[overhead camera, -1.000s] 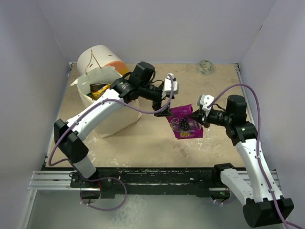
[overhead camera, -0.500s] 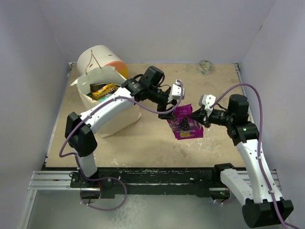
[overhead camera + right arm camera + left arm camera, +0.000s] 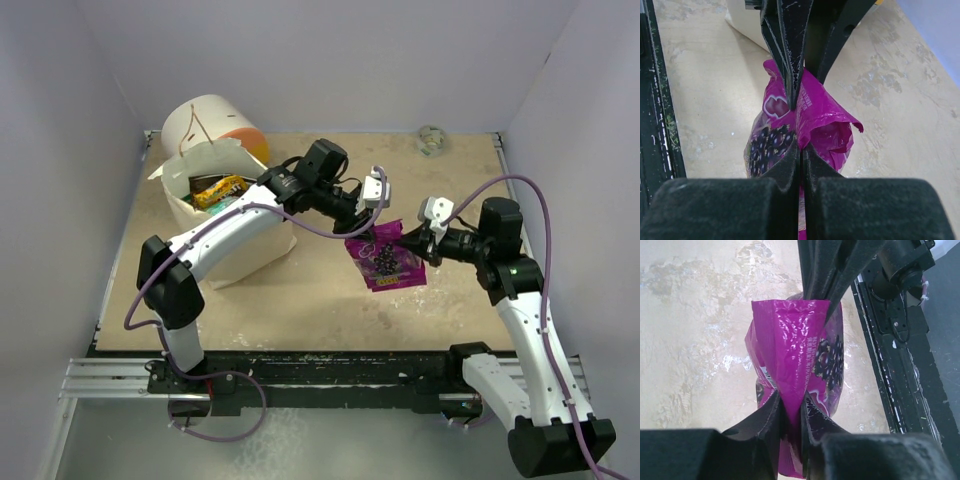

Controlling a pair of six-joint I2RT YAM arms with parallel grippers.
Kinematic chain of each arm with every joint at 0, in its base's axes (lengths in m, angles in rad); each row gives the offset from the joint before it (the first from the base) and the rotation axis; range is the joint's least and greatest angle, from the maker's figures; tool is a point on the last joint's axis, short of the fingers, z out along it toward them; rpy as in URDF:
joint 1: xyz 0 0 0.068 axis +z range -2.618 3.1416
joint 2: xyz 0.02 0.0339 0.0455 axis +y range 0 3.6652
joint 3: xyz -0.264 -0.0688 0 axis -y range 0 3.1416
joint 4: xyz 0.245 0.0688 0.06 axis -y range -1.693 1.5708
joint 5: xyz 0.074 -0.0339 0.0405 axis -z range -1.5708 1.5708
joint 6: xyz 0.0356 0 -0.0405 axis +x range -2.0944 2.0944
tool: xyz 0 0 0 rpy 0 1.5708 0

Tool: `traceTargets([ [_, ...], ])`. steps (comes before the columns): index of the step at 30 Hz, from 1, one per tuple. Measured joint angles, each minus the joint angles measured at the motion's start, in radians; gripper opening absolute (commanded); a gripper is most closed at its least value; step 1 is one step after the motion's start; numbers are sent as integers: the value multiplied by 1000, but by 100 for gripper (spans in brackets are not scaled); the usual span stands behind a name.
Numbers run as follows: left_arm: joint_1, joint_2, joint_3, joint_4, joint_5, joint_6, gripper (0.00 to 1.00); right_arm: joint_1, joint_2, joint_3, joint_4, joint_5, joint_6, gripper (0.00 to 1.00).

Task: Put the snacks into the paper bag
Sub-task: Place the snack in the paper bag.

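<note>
**While left gripper and right gripper both pinch it, purple packet hangs above mid-table**

Where the two arms meet, right of the middle of the table, the packet is clamped from opposite sides. In the left wrist view the left fingers are closed on its near edge, with the foil creased between them. The right gripper's black fingers bite the far edge at the top of that view. The right wrist view shows the reverse: the right fingers are pressed flat together on the foil, and the left pair grips the opposite end.

The packet is crumpled and folded, so its print is hard to read; only dark berry shapes, scraps of white lettering and a yellow label show. Each wrist camera loses the near end of the packet behind its own fingers and the frame edge. The lower edge is clear of the table.

The bag stands open at the left rear, well apart from the packet. The left arm crosses its right side and hides that wall. Inside, only a yellow packet and something dark and something green beside it show; the rest lies below the rim. A white-and-orange cylinder stands behind the bag, its base hidden. A small ball at the far edge is too blurred for detail.
</note>
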Motion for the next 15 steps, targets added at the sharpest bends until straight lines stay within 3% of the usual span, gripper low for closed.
traceTargets([
  [3, 0, -3, -1, 3, 3, -5, 5, -2, 0, 0, 7, 3, 6, 0],
  [5, -1, -8, -4, 5, 1, -8, 0, -4, 0, 0, 12, 3, 14, 6],
  [10, -2, -46, -12, 4, -35, -10, 0, -5, 0, 0, 51, 5, 40, 38],
  [11, -3, -55, -12, 2, -45, -9, 0, -5, 0, 0, 56, 7, 45, 49],
  [15, -4, -88, -12, -5, -90, -7, 0, -16, -2, 0, 63, 26, 55, 65],
])
